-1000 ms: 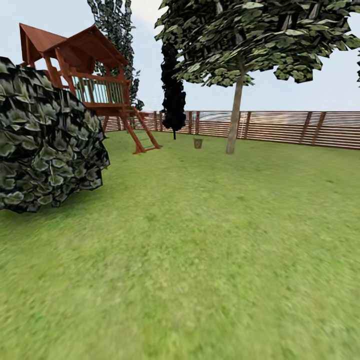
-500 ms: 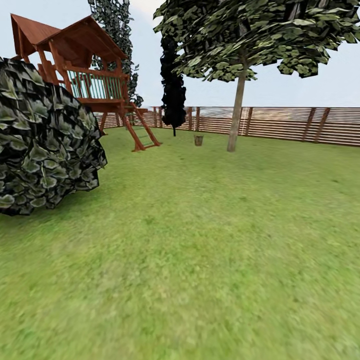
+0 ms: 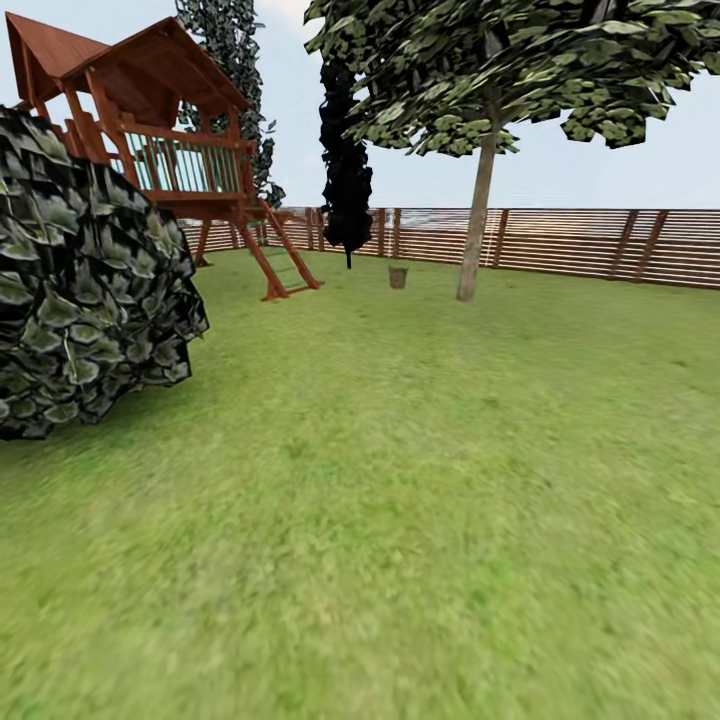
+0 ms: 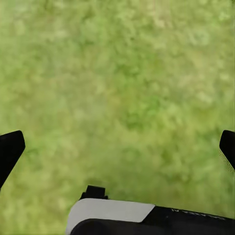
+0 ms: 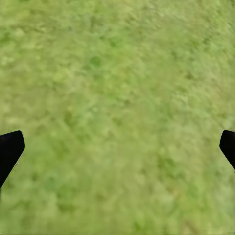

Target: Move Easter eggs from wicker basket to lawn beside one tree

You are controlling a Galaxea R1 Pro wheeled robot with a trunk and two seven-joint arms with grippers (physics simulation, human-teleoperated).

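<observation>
While I look across the lawn (image 3: 400, 480), the wicker basket (image 3: 398, 277) stands far off, near the tree (image 3: 475, 220); nothing is moved yet. Left gripper (image 4: 117, 147) and right gripper (image 5: 117, 147) hang spread, empty.

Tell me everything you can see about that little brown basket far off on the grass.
The small brown wicker basket stands upright on the green lawn, far ahead in the head view. It looks bucket-shaped, slightly wider at the rim. It sits between the red-brown wooden play tower's ladder and the pale-trunked tree, apart from both, before the slatted wooden fence. Its weave and contents are too small to tell.
</observation>
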